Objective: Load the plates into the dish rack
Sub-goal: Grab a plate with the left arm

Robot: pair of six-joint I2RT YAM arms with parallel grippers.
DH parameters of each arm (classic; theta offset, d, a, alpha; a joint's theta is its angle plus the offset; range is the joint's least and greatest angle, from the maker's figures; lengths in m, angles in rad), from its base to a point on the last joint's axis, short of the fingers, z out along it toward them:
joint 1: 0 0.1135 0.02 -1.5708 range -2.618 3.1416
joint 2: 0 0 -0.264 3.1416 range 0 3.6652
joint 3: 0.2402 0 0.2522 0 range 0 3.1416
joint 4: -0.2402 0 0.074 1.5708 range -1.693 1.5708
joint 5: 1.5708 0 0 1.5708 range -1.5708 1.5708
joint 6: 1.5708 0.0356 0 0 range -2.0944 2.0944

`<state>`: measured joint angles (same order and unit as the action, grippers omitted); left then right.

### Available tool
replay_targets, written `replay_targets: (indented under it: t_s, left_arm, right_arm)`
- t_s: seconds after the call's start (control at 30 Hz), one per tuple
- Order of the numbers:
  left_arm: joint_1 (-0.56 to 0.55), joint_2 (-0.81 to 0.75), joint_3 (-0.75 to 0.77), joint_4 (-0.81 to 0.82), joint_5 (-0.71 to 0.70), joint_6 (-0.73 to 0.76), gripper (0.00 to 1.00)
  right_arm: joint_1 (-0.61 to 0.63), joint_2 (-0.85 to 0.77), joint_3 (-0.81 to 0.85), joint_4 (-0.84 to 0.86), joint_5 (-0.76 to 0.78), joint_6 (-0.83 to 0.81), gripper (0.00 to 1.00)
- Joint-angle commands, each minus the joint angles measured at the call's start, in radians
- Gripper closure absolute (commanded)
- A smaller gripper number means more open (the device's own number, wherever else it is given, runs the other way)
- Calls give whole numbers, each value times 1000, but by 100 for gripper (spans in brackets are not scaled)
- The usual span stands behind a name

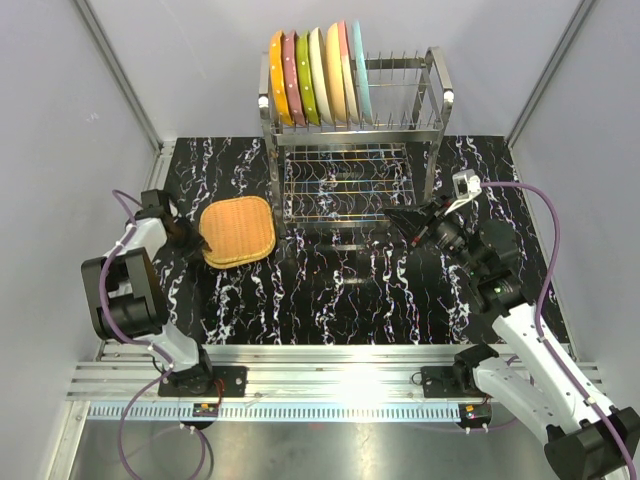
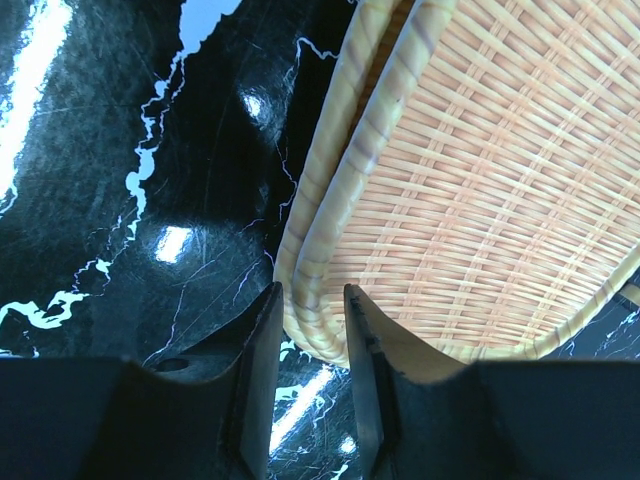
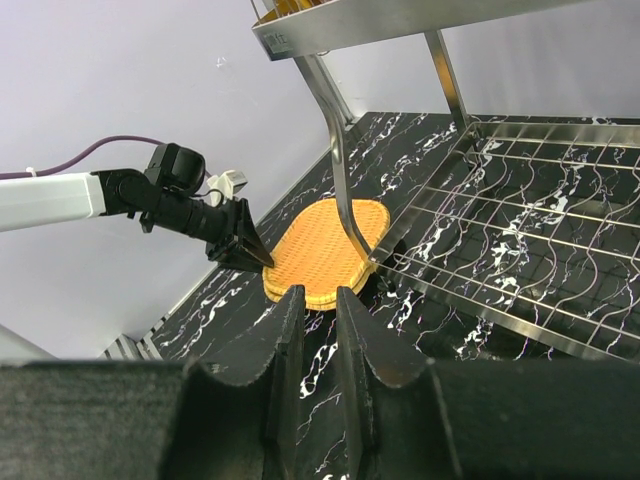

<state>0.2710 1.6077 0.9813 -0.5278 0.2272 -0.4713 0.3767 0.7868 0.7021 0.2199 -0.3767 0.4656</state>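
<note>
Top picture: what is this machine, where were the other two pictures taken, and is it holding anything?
It is two robot arms bolted at the near edge of the table, each ending in a two-finger pincer. The top picture looks down from above; the other two come from wrist cameras. Colourful plates stand in the dish rack at the back. Two woven plates lie stacked on the left. The left pincer straddles the rim; a firm grip is unclear. The right pincer, slightly open, holds nothing.

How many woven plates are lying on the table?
2, stacked by the left gripper: the upper woven plate, and the lower woven plate directly beneath it. Another could be hidden under them.
</note>
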Motion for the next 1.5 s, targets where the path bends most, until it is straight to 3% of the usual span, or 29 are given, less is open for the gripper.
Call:
replay_targets:
  t_s: [0.0, 0.07, 0.3, 0.63, 0.8, 0.93, 1.03, 1.3, 1.47]
  left_arm:
    - [-6, 23, 28, 20, -2, 17, 67]
    - [-7, 31, 36, 14, -8, 23, 73]
    - [-7, 24, 30, 6, -2, 23, 78]
    - [-6, -69, -4, -11, -5, 10, 100]
    - [-7, -143, 0, -40, -8, 10, 100]
    - [-7, -198, -3, -57, -9, 14, 100]
    - [-7, -236, -19, -60, 6, 14, 100]
    - [-7, -318, -59, -70, -3, 36, 100]
    - [-7, -339, -67, -70, -20, 51, 100]
  right_arm:
    - [2, 3, 5, 35, 16, 2, 74]
    - [2, 3, 7, 32, 18, 2, 74]
    - [2, 5, 7, 26, 22, 4, 75]
    - [4, 8, 16, 24, -33, -2, 76]
    - [14, 40, 20, 50, -85, 2, 63]
    - [31, 58, -6, 101, -77, -7, 63]
    - [105, 98, 17, 72, -61, -76, 66]
    - [376, 256, 27, 88, 146, -292, 55]
    - [585, 425, 66, 131, 297, -597, 49]
